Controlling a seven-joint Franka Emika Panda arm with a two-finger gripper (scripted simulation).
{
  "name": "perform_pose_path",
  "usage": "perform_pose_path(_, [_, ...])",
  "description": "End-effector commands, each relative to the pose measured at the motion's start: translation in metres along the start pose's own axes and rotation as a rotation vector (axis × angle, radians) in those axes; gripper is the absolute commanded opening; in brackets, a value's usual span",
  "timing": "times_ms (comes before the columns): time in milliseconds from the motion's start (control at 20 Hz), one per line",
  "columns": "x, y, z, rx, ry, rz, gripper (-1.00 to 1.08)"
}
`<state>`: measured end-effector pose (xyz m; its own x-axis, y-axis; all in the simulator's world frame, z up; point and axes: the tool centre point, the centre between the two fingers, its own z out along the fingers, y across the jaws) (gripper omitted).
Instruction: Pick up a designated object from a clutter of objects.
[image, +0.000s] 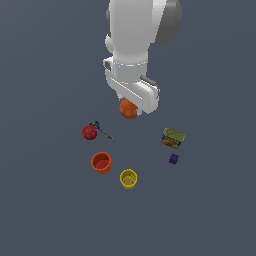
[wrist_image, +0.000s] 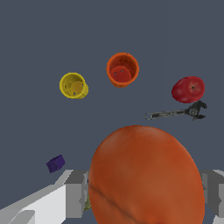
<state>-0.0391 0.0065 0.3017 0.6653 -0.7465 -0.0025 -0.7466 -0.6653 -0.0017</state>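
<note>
Exterior view: high, far; wrist view: close, downward (both show cups (image: 101, 162)).

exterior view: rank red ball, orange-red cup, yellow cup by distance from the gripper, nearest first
Gripper holds the orange ball in its jaws.
1. Red ball: toward the exterior view's left, beside the thin tool.
2. Orange-red cup: lower in that view, left of the gripper.
3. Yellow cup: lowest in that view, almost straight below the gripper.

The orange ball (wrist_image: 146, 177) sits clamped between the pincer (wrist_image: 146, 192) fingers (wrist_image: 76, 192), with cups, red ball and tool beyond.
</note>
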Motion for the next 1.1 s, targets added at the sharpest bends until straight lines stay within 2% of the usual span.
perform_pose_path(0, [0.006,0.010,-0.027,0.001,0.001,0.000,-1.00])
perform_pose_path(550, [0.028,0.045,-0.118,-0.001,0.002,0.001,-1.00])
perform_pose_path(1050, [0.037,0.055,-0.149,-0.002,0.002,0.001,-1.00])
